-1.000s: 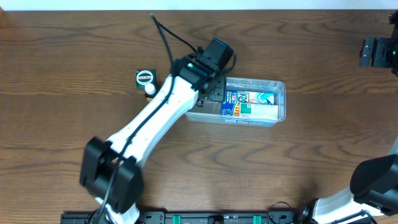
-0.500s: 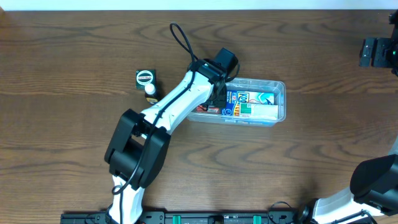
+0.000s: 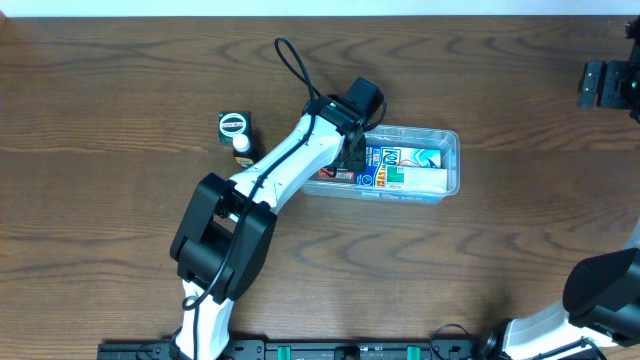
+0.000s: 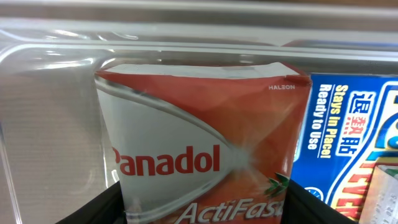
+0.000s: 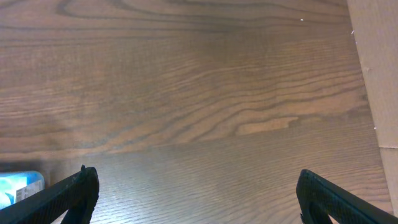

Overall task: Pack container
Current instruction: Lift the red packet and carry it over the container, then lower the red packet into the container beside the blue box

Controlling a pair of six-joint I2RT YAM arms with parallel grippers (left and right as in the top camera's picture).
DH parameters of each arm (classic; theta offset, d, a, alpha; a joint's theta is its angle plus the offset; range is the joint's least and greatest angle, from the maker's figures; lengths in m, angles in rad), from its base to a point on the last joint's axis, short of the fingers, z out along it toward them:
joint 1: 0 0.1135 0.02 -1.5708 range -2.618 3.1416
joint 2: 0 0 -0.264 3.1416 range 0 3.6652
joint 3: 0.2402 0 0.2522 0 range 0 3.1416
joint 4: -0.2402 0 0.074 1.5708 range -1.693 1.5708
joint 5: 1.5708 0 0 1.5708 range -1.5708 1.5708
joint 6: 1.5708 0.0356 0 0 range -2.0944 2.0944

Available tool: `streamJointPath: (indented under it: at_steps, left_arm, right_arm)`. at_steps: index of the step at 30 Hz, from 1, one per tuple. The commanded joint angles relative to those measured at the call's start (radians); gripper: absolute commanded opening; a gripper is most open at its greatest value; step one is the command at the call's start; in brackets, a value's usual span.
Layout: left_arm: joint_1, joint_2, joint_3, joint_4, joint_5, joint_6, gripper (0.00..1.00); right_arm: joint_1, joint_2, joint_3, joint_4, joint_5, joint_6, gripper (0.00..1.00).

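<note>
The clear plastic container [image 3: 452, 150] lies mid-table. It holds a blue and white box [image 3: 405, 165] in its right part. My left gripper [image 3: 350, 150] reaches into the container's left end and is shut on a red and white Panadol box [image 4: 186, 137], with a finger on each side of it. In the left wrist view the container wall [image 4: 50, 112] shows behind and to the left of it, and the blue box [image 4: 348, 137] lies right beside it. My right gripper [image 3: 605, 85] is open and empty at the far right, away from the container.
A small black box [image 3: 233, 125] and a small dark bottle with a white cap [image 3: 241, 145] sit left of the container. The right wrist view shows bare wood, a pale board edge [image 5: 379, 62] at right and a blue corner [image 5: 18, 186] at lower left.
One second ago the left arm came in from the lower left. It has since swung its elbow up and settled lower into the container's left end. The last half second shows almost no movement.
</note>
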Motion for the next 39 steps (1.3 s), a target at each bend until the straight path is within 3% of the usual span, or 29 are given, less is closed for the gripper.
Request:
streamJointPath:
  at_steps: [1,39]
  left_arm:
    - [0.001,0.019,0.006,0.001,0.000,-0.006,0.66]
    - [-0.005,0.019,-0.051,0.049,0.000,-0.006,0.67]
  right_arm:
    - [-0.006,-0.003,-0.001,0.000,-0.001,0.014,0.99]
    - [-0.006,-0.003,-0.001,0.000,-0.001,0.014,0.99]
